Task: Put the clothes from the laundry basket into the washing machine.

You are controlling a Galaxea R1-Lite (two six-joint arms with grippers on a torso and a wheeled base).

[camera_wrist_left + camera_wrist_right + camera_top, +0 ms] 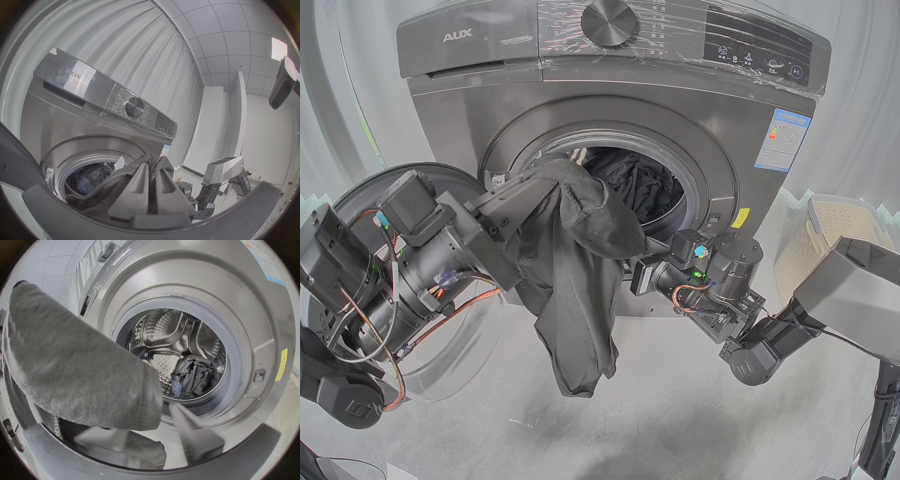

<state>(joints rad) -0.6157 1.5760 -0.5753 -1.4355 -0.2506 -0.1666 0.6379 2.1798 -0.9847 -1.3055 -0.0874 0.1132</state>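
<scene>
The grey washing machine (pixel 612 106) stands with its door swung open, and a black garment (pixel 193 377) lies inside the drum (pixel 175 343). My left gripper (pixel 153 167) is shut on a dark grey garment (pixel 575 281) at the left rim of the drum opening. The cloth drapes from the gripper and hangs down toward the floor. My right gripper (pixel 147 421) is open just in front of the drum's lower rim, under the draped cloth. One of its fingers (pixel 193 430) is bare and the other is partly covered by the cloth. The cream laundry basket (pixel 844 231) stands to the right of the machine.
The open door (pixel 444 350) with its glass bowl hangs at the machine's left, behind my left arm. Bare grey floor (pixel 675 412) lies in front. White curtains hang on both sides of the machine.
</scene>
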